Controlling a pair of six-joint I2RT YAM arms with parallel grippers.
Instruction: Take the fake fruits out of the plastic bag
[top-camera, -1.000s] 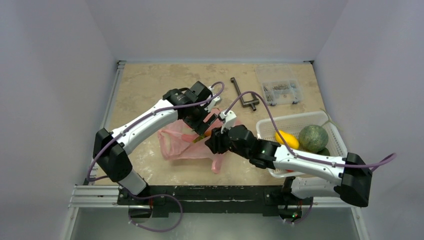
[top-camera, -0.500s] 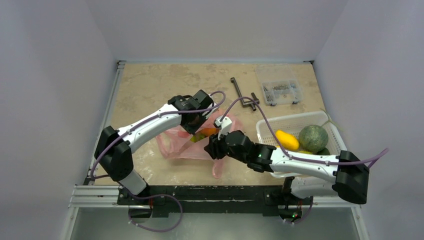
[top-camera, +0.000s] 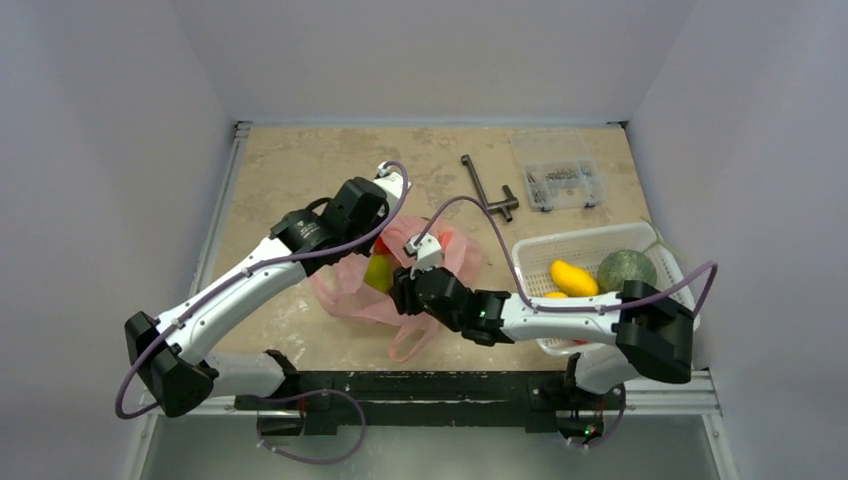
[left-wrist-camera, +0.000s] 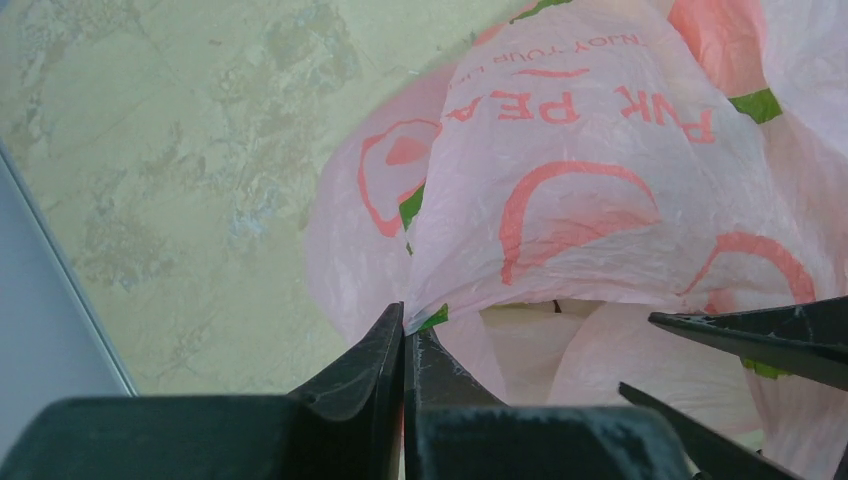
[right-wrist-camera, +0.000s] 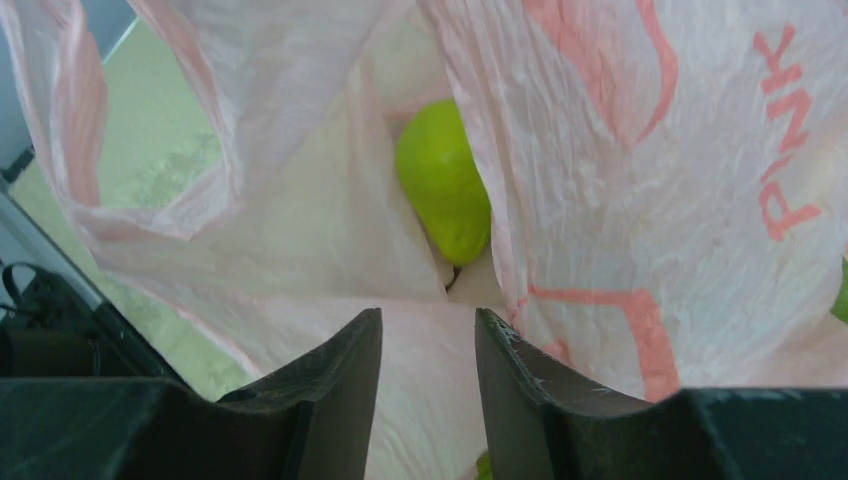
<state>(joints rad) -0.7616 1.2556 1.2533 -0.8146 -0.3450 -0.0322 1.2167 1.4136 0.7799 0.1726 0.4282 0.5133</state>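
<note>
Holding: left fingers (left-wrist-camera: 375, 360) clenched on plastic bag (left-wrist-camera: 560, 130) film; right fingers (right-wrist-camera: 340, 380) parted at mouth. Risk: thin film slipping, closing over lime-green pear (right-wrist-camera: 445, 185).

Soft, even light is given from above; the plastic bag (right-wrist-camera: 640, 150) is rendered washed out in wrist views.

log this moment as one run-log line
left gripper: shut on plastic bag | right gripper: open at bag mouth | lime-green fruit: inside bag | melon: in basket
</note>
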